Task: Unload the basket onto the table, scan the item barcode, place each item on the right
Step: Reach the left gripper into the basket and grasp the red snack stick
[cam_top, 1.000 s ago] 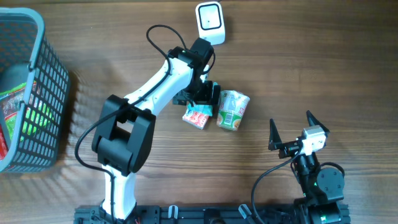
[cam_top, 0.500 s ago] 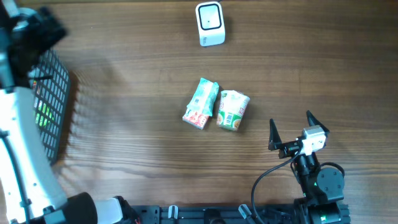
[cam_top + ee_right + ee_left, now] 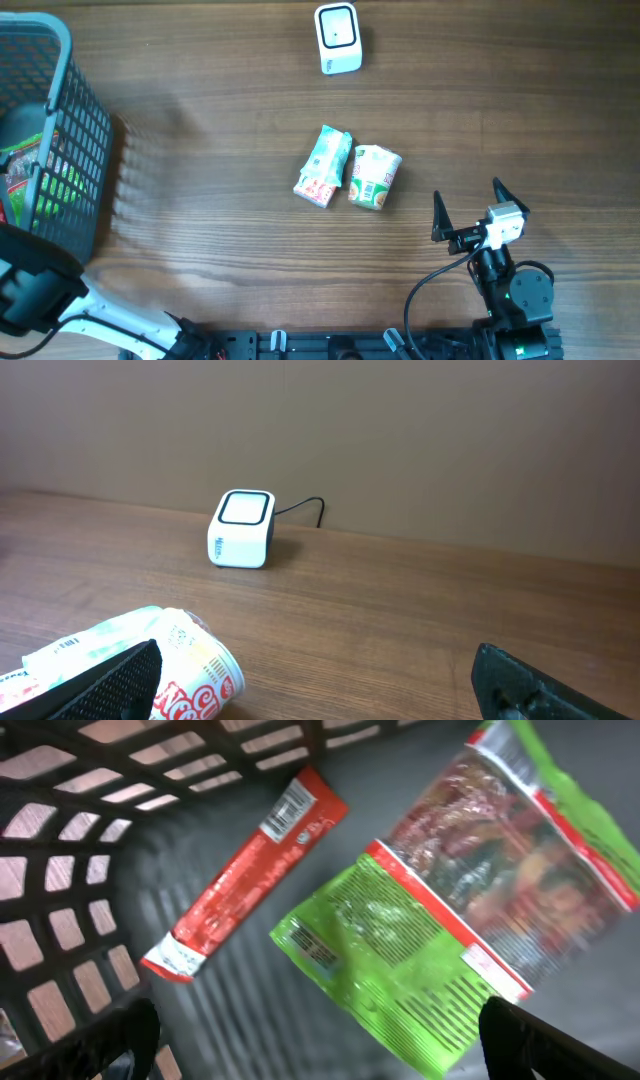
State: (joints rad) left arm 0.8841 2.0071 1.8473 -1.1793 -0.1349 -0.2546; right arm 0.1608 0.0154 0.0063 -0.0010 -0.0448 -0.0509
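Spread wide and empty, the left gripper (image 3: 320,1045) pointed into the basket (image 3: 90,130), likely to pick the green snack bag (image 3: 440,930) inside for scanning. The right gripper (image 3: 468,197) sat open, facing the barcode scanner (image 3: 337,38).

You have bare surface (image 3: 220,150) between the basket (image 3: 95,130) and the packet (image 3: 324,166) beside the cup (image 3: 375,178); the scanner (image 3: 338,38) stands well apart.

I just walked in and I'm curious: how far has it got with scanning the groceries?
Possibly two done: a snack pouch and a cup noodle lie on the table near the scanner. Nothing is held now; the left tool hangs open over a red bar and a green bag in the basket, the right tool idle and open. Those look left to scan.
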